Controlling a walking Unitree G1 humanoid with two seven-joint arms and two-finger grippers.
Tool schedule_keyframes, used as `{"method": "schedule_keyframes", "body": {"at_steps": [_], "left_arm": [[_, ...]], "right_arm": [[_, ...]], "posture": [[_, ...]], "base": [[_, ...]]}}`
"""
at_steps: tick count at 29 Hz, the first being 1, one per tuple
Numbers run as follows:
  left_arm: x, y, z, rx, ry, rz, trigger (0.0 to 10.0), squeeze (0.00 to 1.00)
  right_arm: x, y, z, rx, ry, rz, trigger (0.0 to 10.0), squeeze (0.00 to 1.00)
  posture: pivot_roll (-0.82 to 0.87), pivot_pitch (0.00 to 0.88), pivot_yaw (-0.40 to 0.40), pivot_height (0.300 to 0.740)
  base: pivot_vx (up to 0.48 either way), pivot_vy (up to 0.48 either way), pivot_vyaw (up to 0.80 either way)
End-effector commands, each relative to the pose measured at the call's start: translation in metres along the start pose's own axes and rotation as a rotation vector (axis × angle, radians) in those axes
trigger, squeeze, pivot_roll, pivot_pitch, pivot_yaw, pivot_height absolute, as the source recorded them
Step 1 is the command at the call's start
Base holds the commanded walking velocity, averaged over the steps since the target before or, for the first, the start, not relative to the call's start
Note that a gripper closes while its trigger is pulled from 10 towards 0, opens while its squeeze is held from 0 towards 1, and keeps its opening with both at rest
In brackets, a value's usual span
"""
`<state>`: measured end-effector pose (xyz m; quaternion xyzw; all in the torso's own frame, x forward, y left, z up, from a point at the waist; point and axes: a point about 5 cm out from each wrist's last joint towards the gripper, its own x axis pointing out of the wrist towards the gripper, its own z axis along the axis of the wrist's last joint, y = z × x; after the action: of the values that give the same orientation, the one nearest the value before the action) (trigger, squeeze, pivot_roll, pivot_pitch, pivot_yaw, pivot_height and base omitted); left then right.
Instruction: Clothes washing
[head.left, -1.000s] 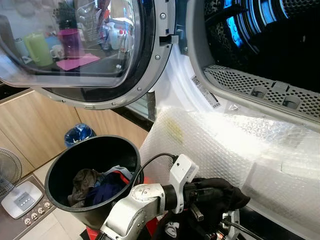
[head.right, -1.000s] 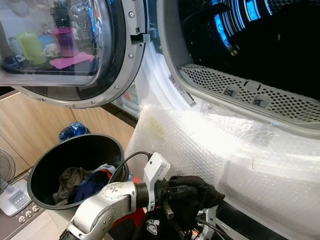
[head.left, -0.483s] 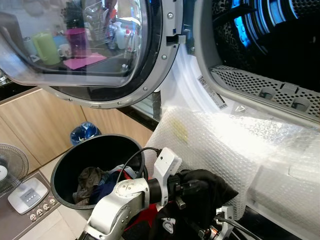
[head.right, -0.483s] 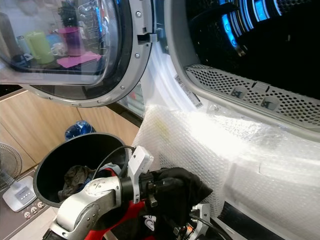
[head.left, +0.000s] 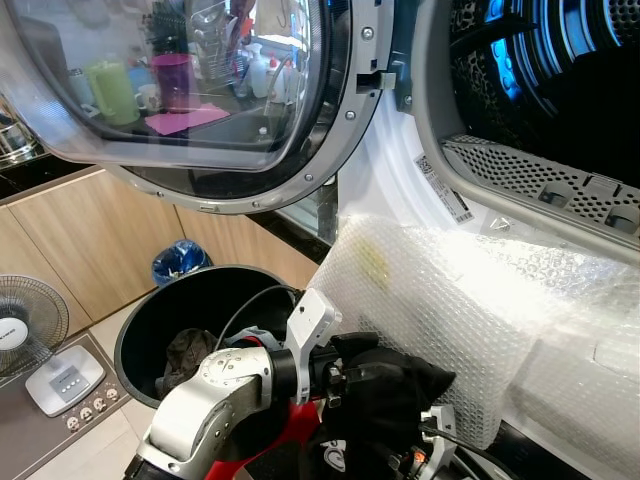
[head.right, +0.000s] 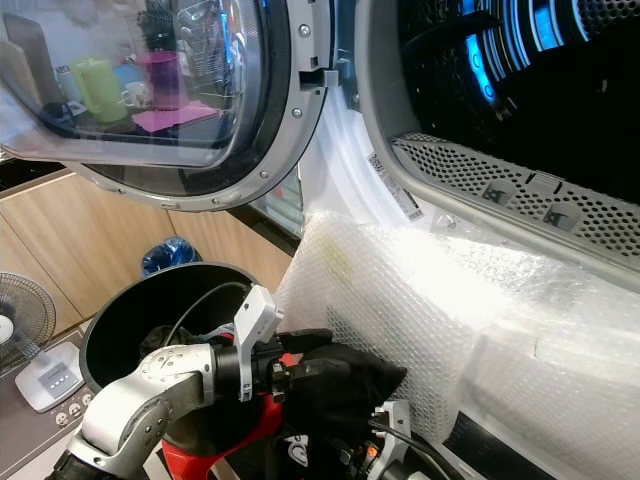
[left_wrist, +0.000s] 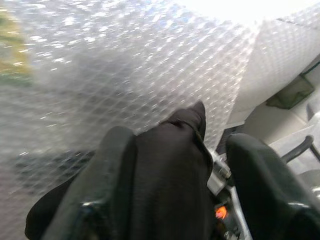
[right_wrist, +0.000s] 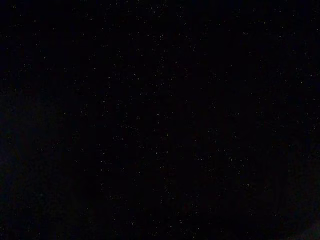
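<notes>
One dark garment (head.left: 385, 395) is between the left gripper's (left_wrist: 170, 165) open fingers (left_wrist: 107, 170), low at six o'clock, probably for carrying to the drum (head.left: 570, 90) at one o'clock. More clothes (head.left: 195, 350) are waiting in the black bucket (head.left: 150, 325) at eight o'clock, beneath the open door (head.left: 190, 90).

The black cloth (left_wrist: 170, 175) sits bunched between the two fingers of the left gripper (left_wrist: 172, 200). More clothes (head.left: 195, 350) lie in the black bucket (head.left: 150, 330) behind it.
</notes>
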<state>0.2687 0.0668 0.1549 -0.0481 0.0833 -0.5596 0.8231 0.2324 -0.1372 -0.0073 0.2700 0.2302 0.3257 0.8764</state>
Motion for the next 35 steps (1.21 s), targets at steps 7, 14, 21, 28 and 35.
{"method": "schedule_keyframes", "body": {"at_steps": [7, 14, 21, 28, 35], "left_arm": [[-0.020, 0.009, 0.010, 0.035, 0.001, -0.005, 10.0, 1.00], [-0.030, 0.012, 0.007, 0.003, -0.001, 0.038, 10.0, 1.00], [-0.027, 0.011, 0.007, 0.010, 0.008, 0.032, 10.0, 1.00], [-0.043, 0.015, 0.012, 0.011, -0.013, 0.093, 10.0, 0.00], [-0.072, 0.038, 0.017, 0.057, -0.062, 0.384, 10.0, 0.00]], "right_arm": [[0.007, 0.000, 0.011, -0.042, -0.026, 0.015, 0.0, 0.00], [0.000, 0.004, 0.000, -0.025, -0.030, 0.031, 0.0, 0.00], [-0.003, 0.009, -0.003, -0.016, -0.042, 0.069, 0.0, 0.00], [-0.016, 0.011, -0.007, -0.043, -0.014, 0.116, 0.0, 0.00], [-0.040, 0.004, -0.018, -0.157, 0.137, 0.122, 0.0, 0.00]], "posture": [[0.04, 0.000, 0.032, 0.740], [0.03, 0.011, 0.046, 0.740], [0.00, 0.027, 0.062, 0.740], [0.00, 0.041, 0.071, 0.740], [0.00, 0.050, 0.078, 0.740]], "base": [[0.000, 0.000, 0.00], [0.000, 0.000, 0.00], [0.000, 0.000, 0.00], [0.000, 0.000, 0.00], [0.000, 0.000, 0.00]]}}
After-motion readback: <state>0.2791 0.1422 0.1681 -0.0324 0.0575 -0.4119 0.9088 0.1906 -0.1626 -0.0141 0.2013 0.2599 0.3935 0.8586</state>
